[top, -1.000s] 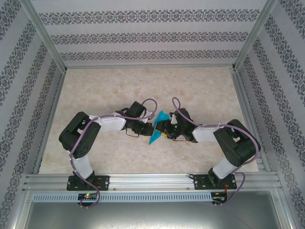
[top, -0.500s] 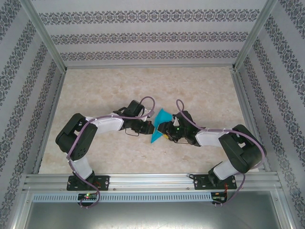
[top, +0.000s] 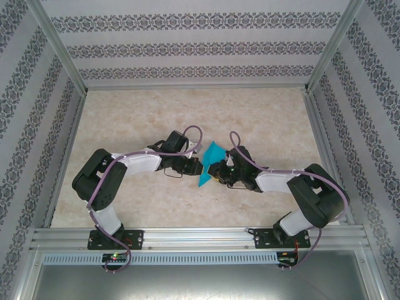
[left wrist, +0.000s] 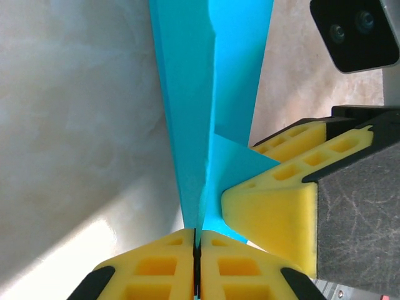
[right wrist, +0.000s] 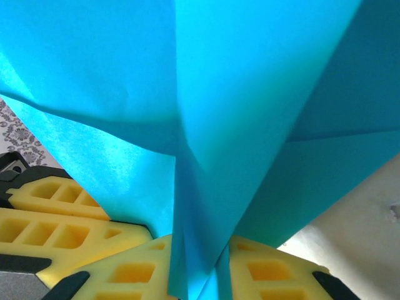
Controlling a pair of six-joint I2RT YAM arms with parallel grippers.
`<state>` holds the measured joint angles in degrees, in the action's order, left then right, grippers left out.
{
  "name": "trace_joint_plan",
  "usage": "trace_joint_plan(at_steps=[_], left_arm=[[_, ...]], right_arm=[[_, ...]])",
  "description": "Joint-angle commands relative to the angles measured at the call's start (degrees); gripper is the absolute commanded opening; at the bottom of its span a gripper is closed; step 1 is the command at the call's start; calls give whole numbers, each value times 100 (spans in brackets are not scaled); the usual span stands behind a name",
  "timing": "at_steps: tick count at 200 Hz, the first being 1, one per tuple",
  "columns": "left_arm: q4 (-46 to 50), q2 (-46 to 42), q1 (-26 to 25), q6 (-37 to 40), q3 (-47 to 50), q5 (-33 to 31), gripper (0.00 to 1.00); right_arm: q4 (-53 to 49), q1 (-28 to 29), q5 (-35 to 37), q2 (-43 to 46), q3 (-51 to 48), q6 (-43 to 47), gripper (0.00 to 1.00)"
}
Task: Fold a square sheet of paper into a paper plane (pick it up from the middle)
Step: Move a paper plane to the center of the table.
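Sheet of paper [top: 212, 153]: teal-blue, thin and smooth with a slight sheen. It is folded into a narrow shape with sharp creases and tapers to a point. In the top view it stands on edge at the centre of the frame, between the two arms and above the table [top: 156, 112]. I cannot tell whether its lower tip touches the surface.

Left gripper [left wrist: 197, 240]: the yellow foam fingers with moulded cells are pressed together at the bottom of the left wrist view. The creased edge of the paper is pinched between them and rises to the top of the frame, where it is cut off.

Right gripper [right wrist: 200, 275]: the fingers sit at the bottom of the right wrist view, close on either side of several paper layers. The paper covers the gap, so I cannot tell whether they are clamping it. The left wrist view shows these fingers at lower right around a side flap, with their contact line hard to make out.

Table: pale, marbled and matte. Patterned wallpaper walls [top: 200, 47] surround it, and a ribbed aluminium rail [top: 200, 236] runs along the lower edge. Lilac cables [top: 194, 132] loop over both wrists.
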<state>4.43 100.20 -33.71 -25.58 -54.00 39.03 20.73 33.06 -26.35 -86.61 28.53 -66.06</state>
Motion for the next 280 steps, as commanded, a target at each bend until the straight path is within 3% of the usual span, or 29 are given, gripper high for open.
trace_joint_plan(at_steps=[1, 57, 94, 118, 159, 236, 280], left_arm=[[-221, -158, 66, -93, 74, 150, 14], [-205, -255, 107, -52, 165, 161, 22], [-83, -348, 180, 8, 192, 128, 30], [37, -529, 284, 77, 254, 29, 38], [309, -738, 376, 131, 345, -272, 45], [366, -1116, 581, 114, 802, -472, 51], [446, -1123, 644, 161, 789, -449, 52]], right_arm=[[-236, 67, 201, 129, 262, 148, 21], [-1407, 77, 451, 125, 770, 818, 8], [-2964, 82, 814, 104, 1484, 1761, 2], [-4296, 87, 1109, -177, 2311, 2720, 0], [-5550, 146, 1480, -1078, 3447, 3708, 1], [-5729, 412, 1812, -2238, 4392, 4008, 16], [-5703, 538, 2060, -2413, 4527, 3972, 17]])
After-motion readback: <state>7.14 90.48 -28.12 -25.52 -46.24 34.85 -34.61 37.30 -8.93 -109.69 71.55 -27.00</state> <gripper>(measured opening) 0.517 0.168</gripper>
